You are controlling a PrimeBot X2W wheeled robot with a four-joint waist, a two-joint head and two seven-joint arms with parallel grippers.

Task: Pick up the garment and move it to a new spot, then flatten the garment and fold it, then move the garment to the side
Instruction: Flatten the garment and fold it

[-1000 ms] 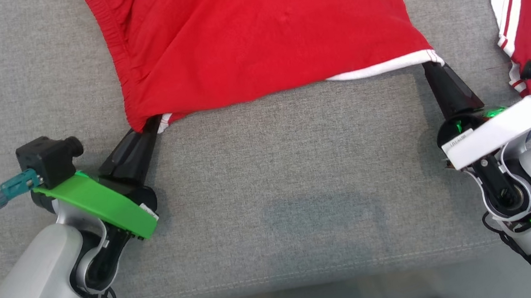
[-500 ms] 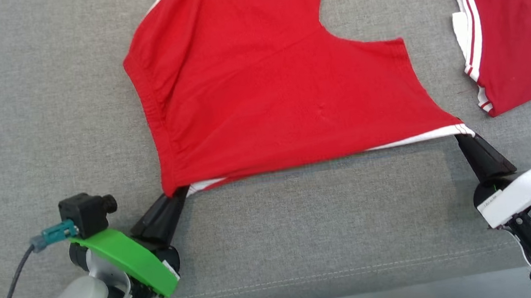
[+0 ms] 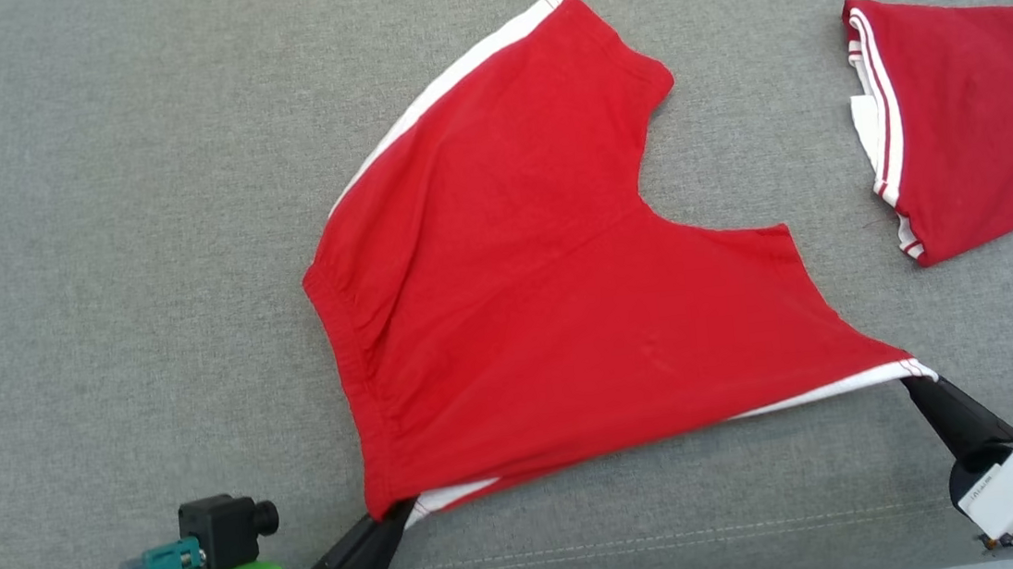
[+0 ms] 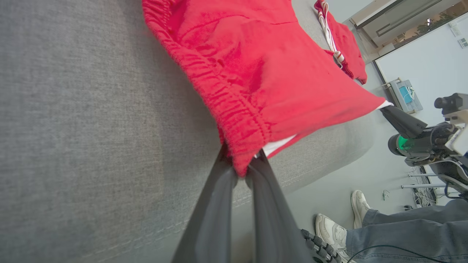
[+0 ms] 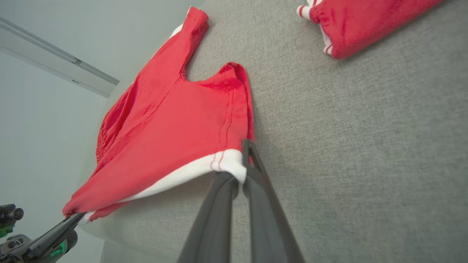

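Note:
The garment (image 3: 544, 290) is a pair of red shorts with white side stripes, lying spread on the grey cushion (image 3: 96, 268), its near edge stretched taut between both grippers. My left gripper (image 3: 394, 511) is shut on the waistband corner, seen close in the left wrist view (image 4: 239, 171). My right gripper (image 3: 911, 378) is shut on the white-trimmed leg hem corner (image 5: 241, 171). The far leg of the shorts (image 5: 175, 124) lies flat, pointing away from me.
A second red garment (image 3: 965, 119) with white stripes lies at the right, apart from the shorts. The cushion's front seam (image 3: 633, 540) runs beneath my grippers. A person's shoes (image 4: 332, 230) and legs stand on the floor beside the cushion.
Both grippers, still shut on the shorts, have dragged them toward the cushion's front edge. The head camera has shifted too, so the far leg now shows whole.

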